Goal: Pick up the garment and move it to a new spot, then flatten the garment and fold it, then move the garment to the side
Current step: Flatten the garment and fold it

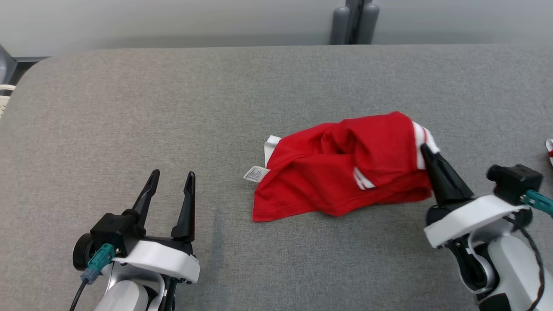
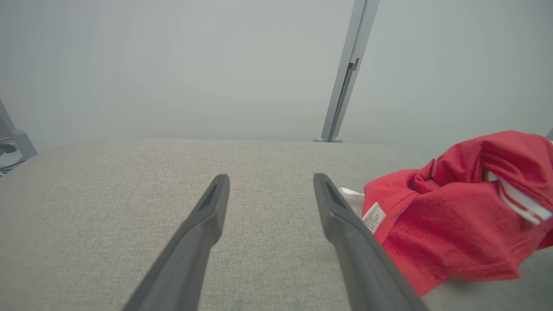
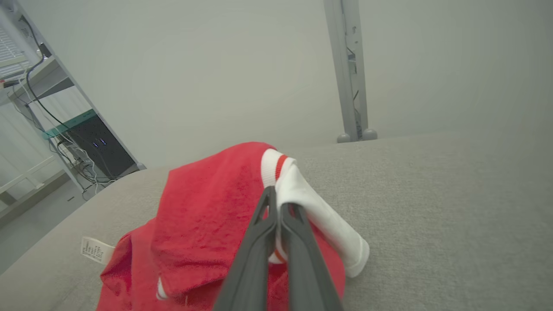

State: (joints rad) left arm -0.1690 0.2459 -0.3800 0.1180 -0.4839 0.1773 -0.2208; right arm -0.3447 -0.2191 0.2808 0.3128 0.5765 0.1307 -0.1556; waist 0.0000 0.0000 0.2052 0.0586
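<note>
head view: grey, perhaps felt, tabletop [image 1: 173,108], pale wall [image 1: 173,21]; left gripper [image 1: 173,175] agape, right gripper [image 1: 426,150] tight on garment [image 1: 337,172]

The left jaws gape wide; the right jaws are clamped tight.

Surface: broad grey woven-fabric tabletop [image 1: 129,108], rounded at its far left corner.
Wall: plain pale grey wall [image 1: 173,21] close behind the far edge.
Post: grey metal upright [image 3: 348,65] with two rounded feet, against the wall.
Left side: metal shelving rack [image 3: 47,86] with hanging cables and a black box [image 3: 97,147] showing small blue lights.
Floor: grey floor [image 3: 30,220] below the rack.
Light: even and soft.
</note>
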